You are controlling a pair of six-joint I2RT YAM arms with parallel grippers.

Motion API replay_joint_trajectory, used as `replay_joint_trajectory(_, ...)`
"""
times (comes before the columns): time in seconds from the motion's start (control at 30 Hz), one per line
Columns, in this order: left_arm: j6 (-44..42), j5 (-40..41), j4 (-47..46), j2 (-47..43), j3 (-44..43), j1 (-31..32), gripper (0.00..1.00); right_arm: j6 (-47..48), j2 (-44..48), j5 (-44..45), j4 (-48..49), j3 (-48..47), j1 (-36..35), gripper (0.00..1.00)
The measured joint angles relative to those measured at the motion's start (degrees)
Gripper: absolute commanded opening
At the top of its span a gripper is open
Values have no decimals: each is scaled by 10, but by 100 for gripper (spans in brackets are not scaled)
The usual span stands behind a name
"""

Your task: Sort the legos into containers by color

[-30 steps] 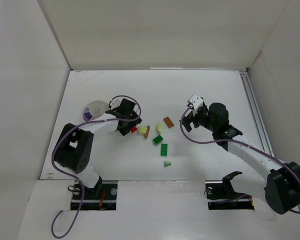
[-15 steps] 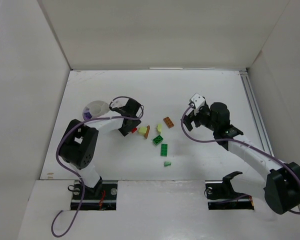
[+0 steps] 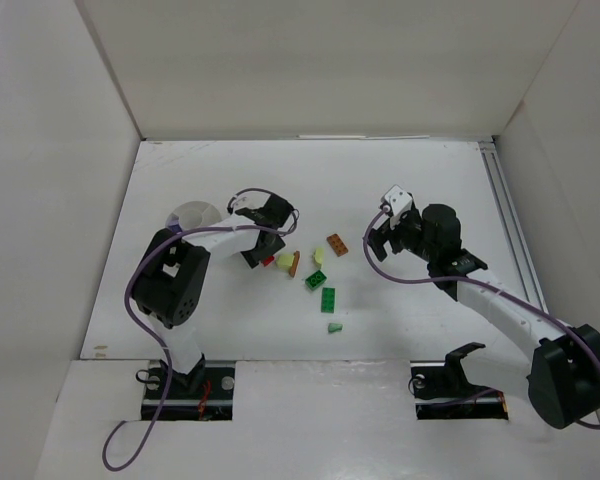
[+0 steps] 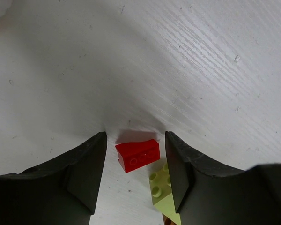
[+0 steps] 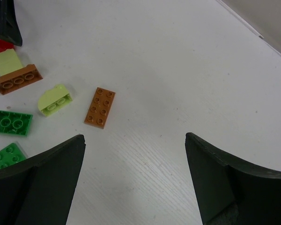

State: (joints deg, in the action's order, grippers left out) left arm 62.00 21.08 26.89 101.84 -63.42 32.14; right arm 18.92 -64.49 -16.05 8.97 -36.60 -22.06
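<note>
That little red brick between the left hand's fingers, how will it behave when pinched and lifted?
The red brick looks like hard, boxy plastic, probably stiff and light. It lies skewed between the fingers of the left hand, so it may twist as they close. The pale green brick close beside it might get nudged.

The left arm (image 3: 210, 240) bends sharply at its elbow near the base, with its forearm stretched rightwards and the wrist tipped down. The left pincer (image 4: 135, 136) points downward, its jaws partly apart and the tips level with each other. The right arm (image 3: 495, 305) stretches up and leftwards from its base, wrist bent down. The right pincer (image 5: 135, 137) hangs with its jaws spread wide.
</note>
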Motion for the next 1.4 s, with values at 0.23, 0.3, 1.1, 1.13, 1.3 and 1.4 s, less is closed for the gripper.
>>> replay_joint_trajectory(0.23,-27,-12,-24,-9,16,2,48,-3,-1,0,0,0,0,92)
replay_joint_trajectory(0.3,-40,-15,-34,-11,19,6,49,-3,-2,0,0,0,0,92)
replay_joint_trajectory(1.1,-134,1,-79,-15,37,68,23,-7,-8,0,0,0,0,92)
replay_joint_trajectory(1.13,-135,2,-78,-15,37,68,23,-7,-8,0,0,0,0,92)
replay_joint_trajectory(1.3,-135,6,-73,-11,31,68,23,-7,-8,0,0,0,0,92)
replay_joint_trajectory(1.4,-137,9,-67,-2,19,67,23,-7,-8,0,0,0,1,92)
